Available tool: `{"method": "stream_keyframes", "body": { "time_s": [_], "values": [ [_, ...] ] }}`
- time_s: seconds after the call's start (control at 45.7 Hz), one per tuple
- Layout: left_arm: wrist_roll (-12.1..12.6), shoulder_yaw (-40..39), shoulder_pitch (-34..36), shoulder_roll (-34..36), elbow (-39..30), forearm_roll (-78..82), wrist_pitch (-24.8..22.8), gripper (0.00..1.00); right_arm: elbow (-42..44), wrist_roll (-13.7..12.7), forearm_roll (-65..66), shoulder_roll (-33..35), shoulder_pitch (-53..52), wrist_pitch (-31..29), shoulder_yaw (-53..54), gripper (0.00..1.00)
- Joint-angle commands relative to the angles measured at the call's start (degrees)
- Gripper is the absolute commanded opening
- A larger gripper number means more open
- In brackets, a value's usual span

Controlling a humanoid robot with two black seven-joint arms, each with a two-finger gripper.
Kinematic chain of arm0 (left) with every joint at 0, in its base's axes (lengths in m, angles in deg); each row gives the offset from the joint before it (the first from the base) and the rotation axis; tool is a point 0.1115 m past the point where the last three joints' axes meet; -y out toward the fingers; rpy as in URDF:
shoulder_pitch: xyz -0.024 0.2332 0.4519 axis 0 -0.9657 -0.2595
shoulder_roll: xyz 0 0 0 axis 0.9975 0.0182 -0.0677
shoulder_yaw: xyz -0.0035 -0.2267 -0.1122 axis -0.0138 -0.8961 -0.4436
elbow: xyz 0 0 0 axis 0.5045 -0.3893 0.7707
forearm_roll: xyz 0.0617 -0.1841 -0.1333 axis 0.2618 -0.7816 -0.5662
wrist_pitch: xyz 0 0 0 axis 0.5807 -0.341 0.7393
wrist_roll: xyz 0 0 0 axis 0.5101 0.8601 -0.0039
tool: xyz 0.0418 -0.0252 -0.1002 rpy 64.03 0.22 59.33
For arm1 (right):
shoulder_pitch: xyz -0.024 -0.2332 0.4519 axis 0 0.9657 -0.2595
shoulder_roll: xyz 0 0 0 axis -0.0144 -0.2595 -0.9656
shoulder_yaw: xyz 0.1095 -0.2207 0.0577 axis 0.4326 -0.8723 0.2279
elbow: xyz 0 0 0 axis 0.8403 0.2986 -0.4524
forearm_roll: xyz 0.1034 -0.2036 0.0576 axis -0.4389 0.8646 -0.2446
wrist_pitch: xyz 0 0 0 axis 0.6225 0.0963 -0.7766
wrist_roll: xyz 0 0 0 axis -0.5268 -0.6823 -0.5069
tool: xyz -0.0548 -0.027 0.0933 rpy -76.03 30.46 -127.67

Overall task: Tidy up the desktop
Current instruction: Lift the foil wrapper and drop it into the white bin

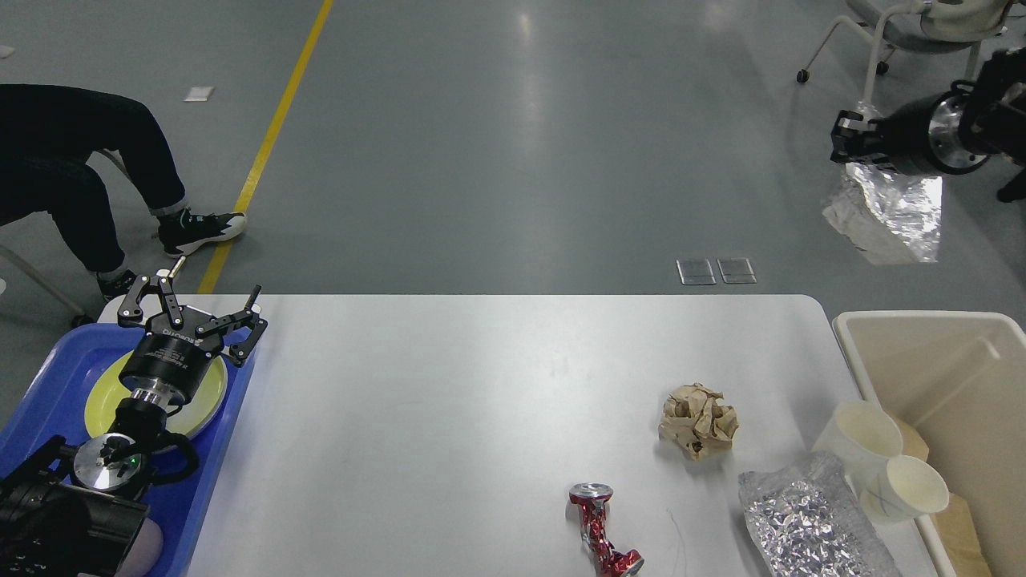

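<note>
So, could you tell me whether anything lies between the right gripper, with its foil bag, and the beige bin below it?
Nothing visible does. The right gripper holds a silver foil bag in the air beyond the desktop. Between the bag and the beige bin only bare floor shows. The paper cups lean on the bin's near left wall, off that line.

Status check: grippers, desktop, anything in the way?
Left gripper open over blue tray. Right gripper shut on foil bag, off-table. Desktop uncleared: paper ball, crushed can, foil wrapper.
</note>
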Motion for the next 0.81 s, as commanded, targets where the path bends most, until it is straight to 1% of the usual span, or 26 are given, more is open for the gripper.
{"method": "stream_keyframes", "body": {
  "time_s": [0.0,0.153,0.284,0.394,0.416,0.438,0.46,0.481,0.503,0.525,0.547,0.656,0.788],
  "values": [
    [0.0,0.0,0.0,0.0,0.0,0.0,0.0,0.97,1.6,0.0,0.3,2.0,4.6,0.8,-4.1,0.0],
    [0.0,0.0,-0.1,0.0,0.0,0.0,0.0,0.97,7.0,0.0,0.3,3.0,13.5,1.6,-4.6,0.0],
    [0.0,0.0,0.0,0.0,0.0,0.0,0.0,0.96,13.5,0.0,0.2,3.0,23.1,2.4,-4.3,0.0],
    [0.0,0.0,-0.1,0.0,0.0,0.0,0.0,0.96,15.3,0.0,-0.1,2.9,27.8,2.9,-4.2,0.0],
    [0.0,0.0,0.0,0.0,0.0,0.0,0.0,0.97,15.4,-0.1,-0.3,2.9,28.3,3.0,-4.2,0.04],
    [0.0,0.0,-0.1,0.0,0.0,0.0,0.0,0.96,15.5,0.0,-0.4,2.9,28.9,3.3,-4.2,0.15],
    [0.0,0.0,0.0,0.0,0.0,0.0,0.0,0.97,15.7,0.0,-0.5,2.9,29.4,3.8,-4.1,0.3],
    [0.0,0.0,-0.1,0.0,0.0,0.0,0.0,0.97,16.0,0.0,-0.5,2.9,29.8,4.4,-3.9,0.5],
    [0.0,0.0,0.0,0.0,0.0,0.0,0.0,0.97,16.4,0.0,-0.5,2.8,30.3,5.2,-3.6,0.74],
    [0.0,0.0,-0.1,0.0,0.0,0.0,0.0,0.97,16.9,0.0,-0.5,2.7,30.9,6.4,-3.2,0.95],
    [0.0,0.0,-0.1,0.0,0.0,0.0,0.0,0.96,17.2,-0.1,-0.6,2.6,31.6,7.5,-2.8,1.0],
    [0.0,0.0,-0.1,0.0,0.0,0.0,0.0,0.97,17.4,-0.2,-0.7,2.5,35.4,11.0,-1.9,1.0],
    [0.0,0.0,0.0,0.0,0.0,-0.1,0.0,0.96,17.2,-0.2,-0.9,2.4,34.9,11.2,-1.8,1.0]
  ]
}}
